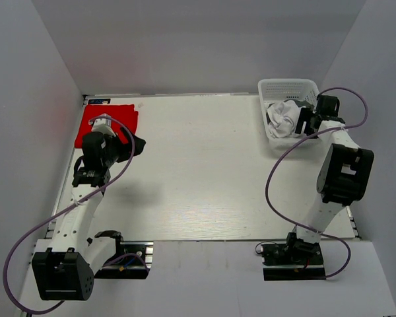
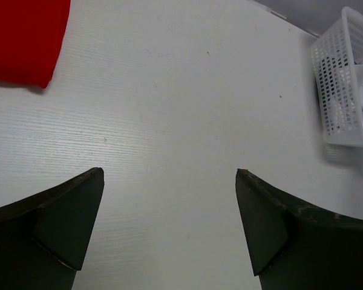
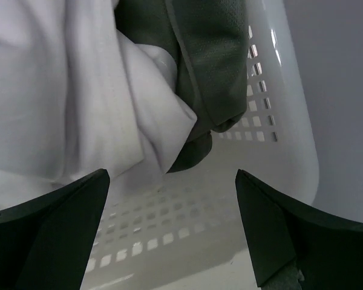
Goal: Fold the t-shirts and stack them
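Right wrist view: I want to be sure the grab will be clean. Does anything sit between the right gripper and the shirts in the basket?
Nothing visible does. The right gripper is open and faces the white t-shirt and the dark grey t-shirt directly. Only the wall of the basket lies off to one side.

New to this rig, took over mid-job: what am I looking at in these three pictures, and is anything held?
Two robot arms stand at the near edge of a white table. The wide picture looks down from above and behind them. The other two come from wrist cameras, where the dark wedges are each arm's own fingers. The left gripper is open above bare table, near a red t-shirt lying flat at the far left corner. The right gripper is open over a white basket at the far right, which contains a crumpled white t-shirt and a dark grey t-shirt. Neither gripper holds anything.
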You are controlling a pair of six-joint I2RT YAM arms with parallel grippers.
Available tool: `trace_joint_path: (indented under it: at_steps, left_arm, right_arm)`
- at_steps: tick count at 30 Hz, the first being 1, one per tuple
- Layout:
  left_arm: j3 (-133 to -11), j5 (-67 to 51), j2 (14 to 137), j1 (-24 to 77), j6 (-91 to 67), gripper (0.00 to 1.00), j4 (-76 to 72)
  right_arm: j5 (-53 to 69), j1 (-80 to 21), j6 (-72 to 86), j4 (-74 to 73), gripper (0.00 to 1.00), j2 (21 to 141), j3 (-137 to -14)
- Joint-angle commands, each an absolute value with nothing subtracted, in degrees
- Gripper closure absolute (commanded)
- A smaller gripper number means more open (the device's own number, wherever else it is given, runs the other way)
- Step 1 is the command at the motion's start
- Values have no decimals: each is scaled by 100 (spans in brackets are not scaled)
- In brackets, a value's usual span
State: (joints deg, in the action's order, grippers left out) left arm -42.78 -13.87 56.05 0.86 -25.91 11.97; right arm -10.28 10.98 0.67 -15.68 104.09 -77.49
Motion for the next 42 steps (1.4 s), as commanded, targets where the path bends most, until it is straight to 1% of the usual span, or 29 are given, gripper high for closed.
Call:
trace_joint_path:
  at_steps: [1,4,11,13,15,16,17,18,19,22,23,25,26,30,32,36,40,42]
  left_arm:
    - [-4315,-1301,5651,97,-2522,0,1117]
    - [-4315,-1301,5774,97,-2522,0,1116]
    - [-4377,-1248,6020,97,-2522,0,1116]
    - [-4377,-1248,6021,97,-2522,0,1116]
    - [-4430,-1248,6021,97,-2522,0,1116]
    - [-4430,-1248,6021,97,-2522,0,1116]
    - [-4430,-1248,6021,97,-2522,0,1116]
    - [-4430,-1248,6021,97,-2522,0,1116]
    - [-4430,-1248,6021,97,-2522,0,1116]
    - [-4430,-1309,6021,97,-2522,0,1116]
    - [-4430,-1310,6021,97,-2522,0,1055]
    - [-4368,-1371,6021,97,-2522,0,1055]
    - [-4368,-1371,6021,97,-2522,0,1055]
    - [-4368,-1485,5968,97,-2522,0,1055]
    - [-4316,-1485,5968,97,-2522,0,1055]
    - [-4315,-1485,5915,97,-2522,0,1055]
    - [-4315,-1485,5862,97,-2522,0,1002]
    - [-4315,-1485,5862,97,-2522,0,1063]
  right_arm:
    - [-957,1134,-439,-1591,10,10678,-8200]
    - [-827,1142,-580,-1513,10,11125,-8568]
    - [-457,1151,-528,-1309,10,11917,-8947]
    - [-466,1143,-449,-1353,15,12119,-9087]
    - [-282,1160,-405,-1362,37,12173,-9114]
    - [-177,1160,-352,-1328,51,12173,-9088]
    - [-132,1151,-334,-1275,78,12121,-9053]
    - [-71,1151,-299,-1205,90,11998,-8957]
    - [-53,1151,-221,-1100,99,11823,-8895]
    - [437,1151,-62,-950,100,11313,-8737]
    - [579,1160,-62,-862,100,10850,-8693]
    - [1035,1151,147,-695,100,10531,-8544]
    - [1115,1160,228,-573,100,10103,-8526]
    - [1441,1178,868,-492,100,9414,-8718]
    - [1781,1230,1063,-475,100,9098,-9103]
    - [1846,1274,1528,-440,100,8773,-9816]
    - [1828,1292,1722,-500,100,8763,-10790]
    - [2064,1301,1871,-545,100,8833,-11205]
